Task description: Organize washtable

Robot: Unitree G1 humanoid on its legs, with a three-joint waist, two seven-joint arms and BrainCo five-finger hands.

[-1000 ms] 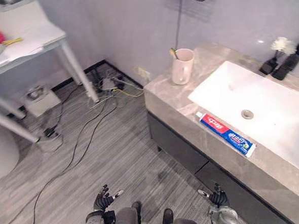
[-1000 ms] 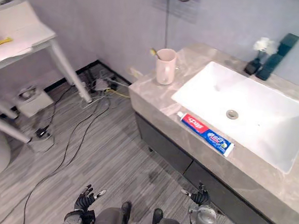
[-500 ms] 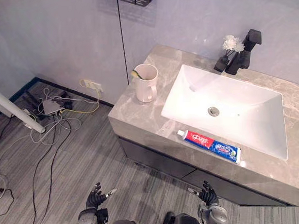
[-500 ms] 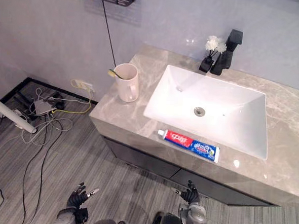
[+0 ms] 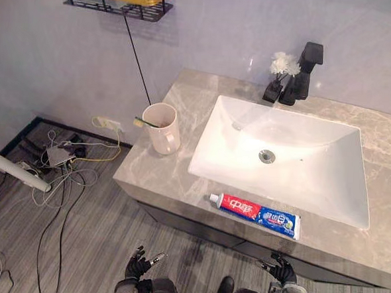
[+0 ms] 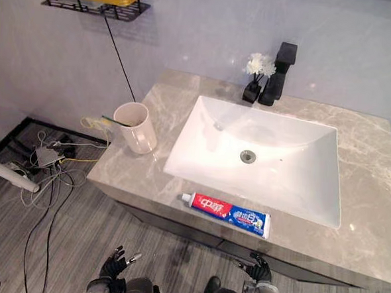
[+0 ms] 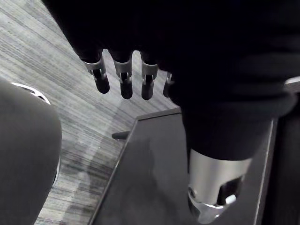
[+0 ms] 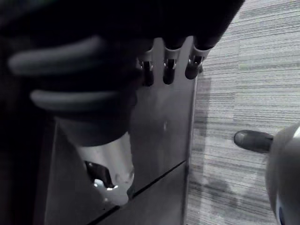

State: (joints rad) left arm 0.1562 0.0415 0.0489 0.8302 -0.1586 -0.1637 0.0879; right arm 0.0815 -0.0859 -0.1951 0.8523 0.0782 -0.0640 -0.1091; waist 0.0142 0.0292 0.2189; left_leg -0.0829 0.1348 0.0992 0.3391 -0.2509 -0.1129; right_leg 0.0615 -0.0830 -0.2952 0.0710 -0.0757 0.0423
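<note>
Lying at the front edge of the tabletop (image 5: 155,176), toothpaste (image 5: 254,214), cup (image 5: 161,127) with toothbrush (image 5: 144,122) near the left edge, left robot hand (image 5: 137,268) and right robot hand (image 5: 282,271) low before it, fingers relaxed, empty

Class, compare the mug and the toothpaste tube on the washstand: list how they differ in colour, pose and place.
The mug is plain and pale; the toothpaste tube is red and blue. The mug stands upright, while the toothpaste tube lies flat. The mug is to the left of the sink, and the toothpaste tube lies along its front edge. Both rest on the grey stone countertop.
</note>
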